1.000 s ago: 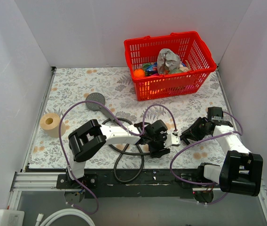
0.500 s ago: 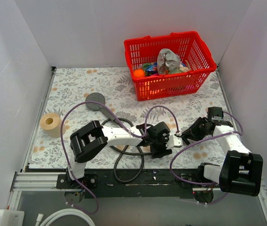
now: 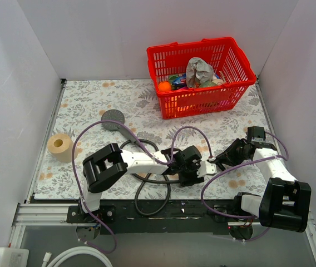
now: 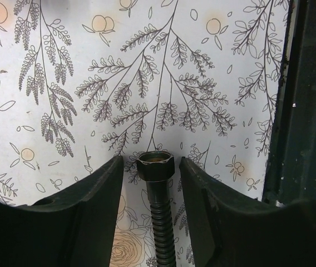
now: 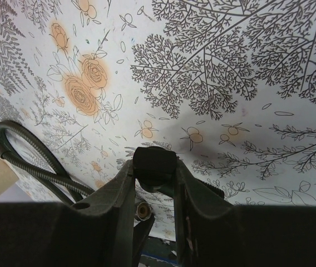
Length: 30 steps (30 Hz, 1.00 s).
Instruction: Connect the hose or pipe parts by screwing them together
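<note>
The grey shower head point(image 3: 112, 119) lies disc-up at the left back of the mat, apart from both grippers. The black hose point(image 3: 147, 192) loops at the front edge. My left gripper point(image 3: 196, 167) is open around the hose's hex nut end point(image 4: 155, 166), with a thin gap on each side. My right gripper point(image 3: 218, 162) is shut on a black round fitting point(image 5: 154, 166) separate from the hose, held just above the mat. The two grippers face each other, nearly touching. The hex nut's opening point(image 5: 143, 209) shows below the right fingers.
A red basket point(image 3: 202, 78) of odds and ends stands at the back right. A tape roll point(image 3: 59, 145) sits at the left edge. Purple cables point(image 3: 188, 130) arch over the arms. The black front rail point(image 4: 308, 111) is close to the left gripper.
My left gripper has slid a little right toward the right gripper, and its jaws have narrowed around the hex nut. The right gripper has held still.
</note>
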Available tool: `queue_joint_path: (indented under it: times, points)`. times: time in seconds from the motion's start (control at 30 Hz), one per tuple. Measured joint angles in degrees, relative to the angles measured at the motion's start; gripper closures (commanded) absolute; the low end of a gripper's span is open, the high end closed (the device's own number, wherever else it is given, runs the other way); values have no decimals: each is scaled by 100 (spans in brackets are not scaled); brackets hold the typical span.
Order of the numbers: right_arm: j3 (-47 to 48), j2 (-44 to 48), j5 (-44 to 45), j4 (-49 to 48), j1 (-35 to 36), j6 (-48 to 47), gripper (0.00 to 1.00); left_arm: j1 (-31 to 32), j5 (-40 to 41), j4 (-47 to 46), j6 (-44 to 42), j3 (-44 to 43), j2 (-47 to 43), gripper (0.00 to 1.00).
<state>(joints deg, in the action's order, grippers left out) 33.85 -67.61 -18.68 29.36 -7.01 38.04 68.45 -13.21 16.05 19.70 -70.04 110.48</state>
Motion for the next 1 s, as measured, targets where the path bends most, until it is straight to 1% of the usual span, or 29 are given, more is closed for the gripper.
queue_joint_path:
  times: [0.07,0.17,0.3,0.43,0.53,0.57,0.63,0.67,0.7,1.0]
  points:
    - [0,2,-2,0,-11,-15,99,4,11,-24,-7,31,-13,51]
    - [0,2,-15,2,-11,-33,99,22,13,-50,-39,72,-35,51]
    - [0,4,-24,2,-11,-39,99,24,11,-133,-46,155,-79,58]
    - [0,7,-59,2,-17,-42,99,31,-2,-149,-66,203,-111,69]
    - [0,7,-79,2,-17,-42,99,44,-26,-129,-83,203,-116,79]
    - [0,7,-83,2,-17,-42,99,52,-26,-125,-87,199,-116,84]
    - [0,9,-87,2,-20,-42,99,57,-22,-109,-85,188,-114,89]
    - [0,9,-90,2,-24,-42,99,59,-22,-103,-83,181,-111,93]
    - [0,11,-92,2,-28,-42,99,63,-22,-87,-83,170,-107,100]
    - [24,103,-90,79,-55,-85,99,81,57,68,-57,83,-107,100]
